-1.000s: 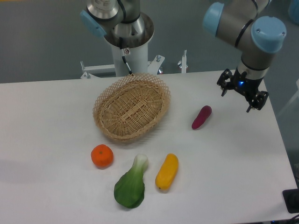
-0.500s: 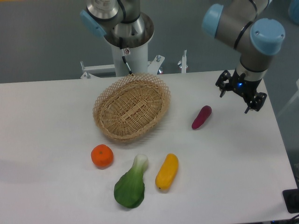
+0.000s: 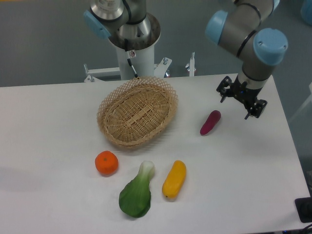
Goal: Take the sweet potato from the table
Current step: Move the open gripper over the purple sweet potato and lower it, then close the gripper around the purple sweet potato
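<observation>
Magenta sweet potato (image 3: 210, 122) lies tilted on the white table (image 3: 53, 122), right of centre

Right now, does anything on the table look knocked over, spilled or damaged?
Nothing stands out. The sweet potato lies intact on the table, apart from the empty basket. The open gripper hangs to its right, not touching it.

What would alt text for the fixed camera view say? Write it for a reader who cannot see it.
A robot arm's open gripper hovers just right of a purple sweet potato lying on a white table. An empty wicker basket sits left of it, with an orange, a leafy green vegetable and a yellow vegetable nearer the front edge.
</observation>
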Available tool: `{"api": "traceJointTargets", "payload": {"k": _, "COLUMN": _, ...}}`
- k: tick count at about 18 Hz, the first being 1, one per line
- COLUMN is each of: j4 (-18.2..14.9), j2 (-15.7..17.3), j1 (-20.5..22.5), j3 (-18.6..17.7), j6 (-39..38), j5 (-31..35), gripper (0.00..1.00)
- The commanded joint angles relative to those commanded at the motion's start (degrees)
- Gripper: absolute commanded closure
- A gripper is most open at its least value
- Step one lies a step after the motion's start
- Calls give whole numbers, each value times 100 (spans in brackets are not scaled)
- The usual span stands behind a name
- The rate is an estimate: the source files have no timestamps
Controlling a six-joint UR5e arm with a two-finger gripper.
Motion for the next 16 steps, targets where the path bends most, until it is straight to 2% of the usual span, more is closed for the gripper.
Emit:
{"api": "traceJointTargets", "payload": {"k": 3, "j4": 220, "j2": -105, "j1": -53, "j3": -237, "j6": -61, "j5": -9, "gripper": 0}}
{"api": "traceJointTargets", "payload": {"k": 8, "j4": 256, "j2": -386, "j1": -263, "j3": -308, "j6": -553, "j5": 9, "gripper": 0}}
{"api": "traceJointTargets", "payload": {"k": 11, "j4": 291, "j2": -465, "j1": -282, "j3": -361, "j6": -571, "j5": 0, "gripper": 0}}
{"api": "traceJointTargets", "payload": {"k": 16, "j4": 685, "j2": -545, "j1": -317, "j3": -633, "j6": -659, "j5": 9, "gripper": 0}}
